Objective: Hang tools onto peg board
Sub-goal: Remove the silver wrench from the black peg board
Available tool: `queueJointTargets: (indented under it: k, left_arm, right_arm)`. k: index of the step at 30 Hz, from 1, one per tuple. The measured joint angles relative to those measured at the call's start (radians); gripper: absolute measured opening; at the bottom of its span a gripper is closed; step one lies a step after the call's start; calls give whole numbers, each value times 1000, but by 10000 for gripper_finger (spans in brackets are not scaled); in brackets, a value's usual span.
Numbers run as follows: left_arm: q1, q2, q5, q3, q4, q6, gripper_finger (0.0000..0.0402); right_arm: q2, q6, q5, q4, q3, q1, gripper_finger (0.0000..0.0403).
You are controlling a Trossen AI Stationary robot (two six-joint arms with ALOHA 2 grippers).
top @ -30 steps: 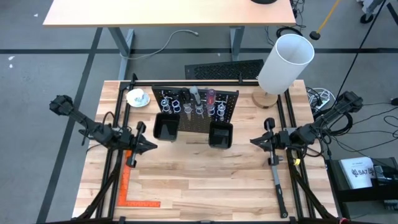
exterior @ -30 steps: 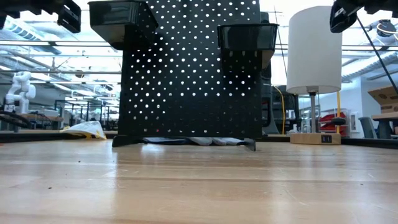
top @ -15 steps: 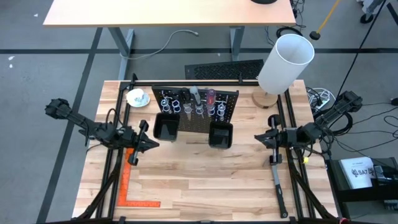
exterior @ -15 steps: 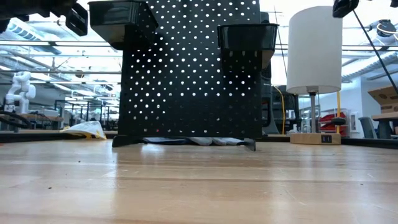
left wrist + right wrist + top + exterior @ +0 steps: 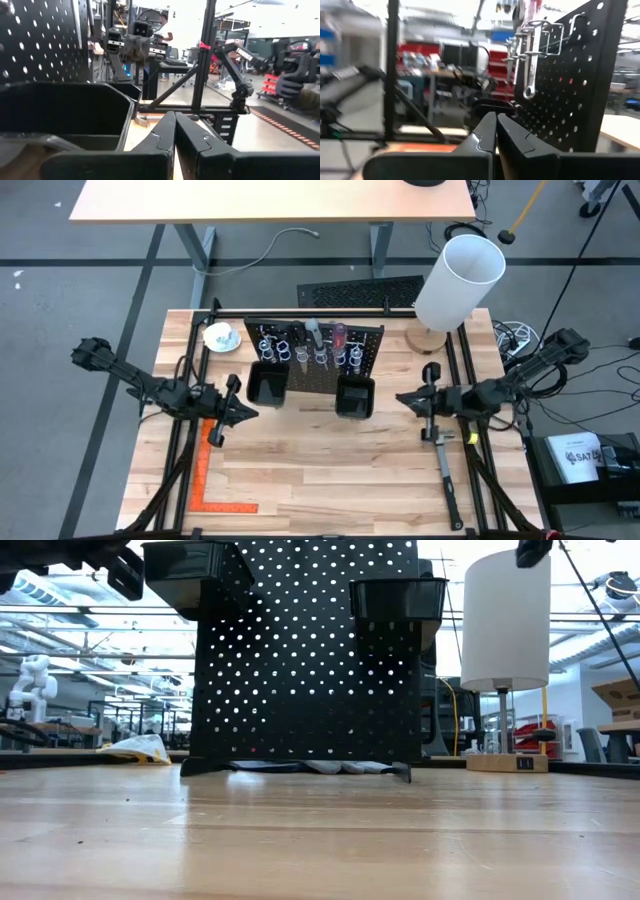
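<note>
End effectors, high view: left end effector [image 5: 236,385] fingers together, empty, at 9 o'clock of the peg board [image 5: 315,350]; right end effector [image 5: 428,375] likewise, at 3 o'clock. Both clear of the board, the right one moving.
Tools, high view: tools [image 5: 312,340] sit in the ring holders along the board; table [image 5: 330,470] in front carries a hammer and an orange square.
Low view: board upright, bins at top.
Left wrist view: fingers [image 5: 165,135] pressed together beside a black bin [image 5: 65,107].
Right wrist view: wrench [image 5: 530,65] hangs from a ring, gravity keeping it vertical.

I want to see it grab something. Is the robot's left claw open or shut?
Shut. The left claw shows its two dark fingers pressed together with nothing between them, beside the black bin.
</note>
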Motion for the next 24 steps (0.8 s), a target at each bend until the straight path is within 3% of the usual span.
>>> queueJointTargets:
  k: [4,11,19,24]
  left_arm:
    - [0,0,-3,0,-3,43,13]
    - [1,-50,-2,0,2,170,13]
    - [1,-259,-17,0,-199,175,13]
    - [1,-357,-111,0,-310,171,13]
  right_arm:
    - [48,-29,41,-168,76,-20,8]
    - [-61,-17,-97,-291,77,-31,2]
    - [-326,19,-24,-465,19,-32,1]
    - [-355,28,69,-464,12,-35,1]
